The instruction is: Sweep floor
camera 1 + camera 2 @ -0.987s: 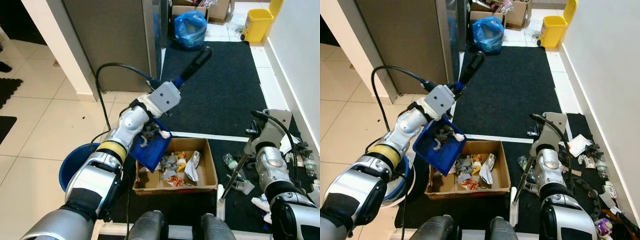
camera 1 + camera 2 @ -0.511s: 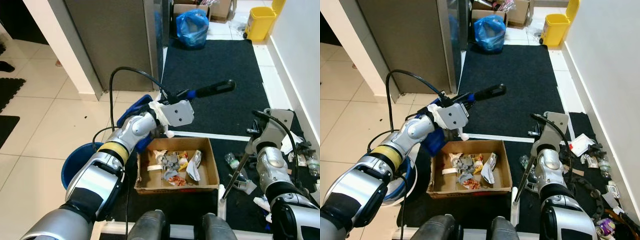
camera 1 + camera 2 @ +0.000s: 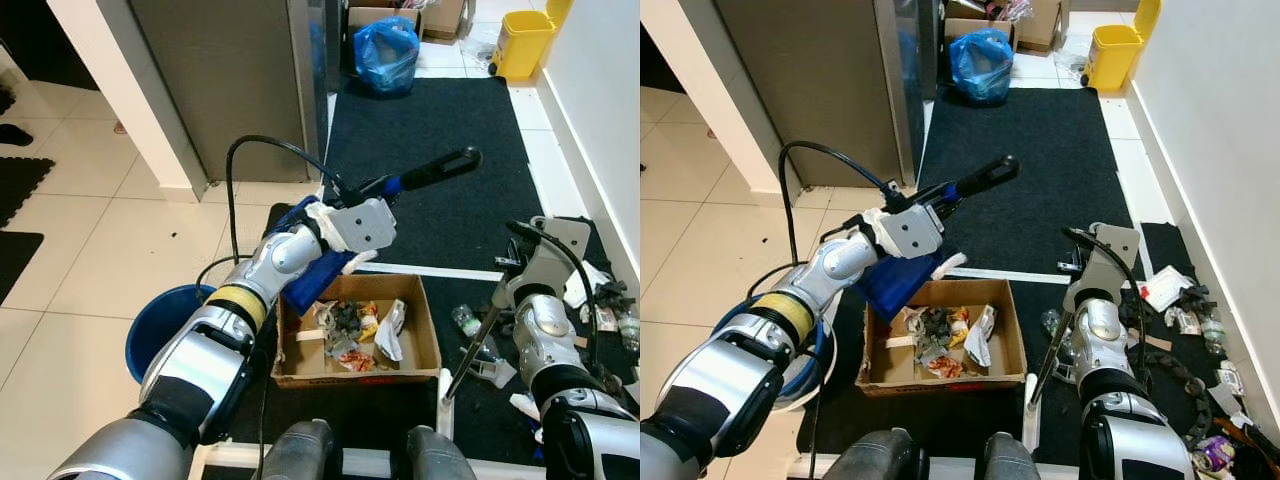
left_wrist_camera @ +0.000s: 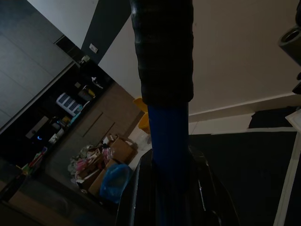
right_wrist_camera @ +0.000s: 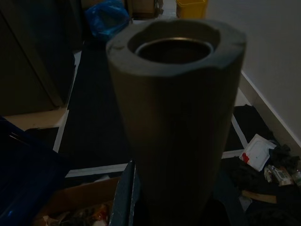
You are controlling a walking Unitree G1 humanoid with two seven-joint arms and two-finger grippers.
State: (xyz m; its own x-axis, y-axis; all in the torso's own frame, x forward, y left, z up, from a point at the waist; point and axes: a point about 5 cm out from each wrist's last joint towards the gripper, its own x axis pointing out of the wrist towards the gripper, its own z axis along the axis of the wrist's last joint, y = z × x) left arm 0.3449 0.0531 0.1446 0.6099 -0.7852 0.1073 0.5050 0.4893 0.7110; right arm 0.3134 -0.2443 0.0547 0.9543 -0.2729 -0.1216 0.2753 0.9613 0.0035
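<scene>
The left end effector is closed on the blue dustpan by its handle, the black grip of which juts beyond the fingers toward the black mat. The pan hangs tipped below the wrist, over the far-left corner of the cardboard box, where crumpled wrappers and scraps are gathered. A blue bucket is seen beside the box, under the left forearm. The right end effector is clamped around a slanted broom pole, whose foam grip end is seen close up in the right wrist view. Scattered litter lies on the floor just beyond it by the wall
</scene>
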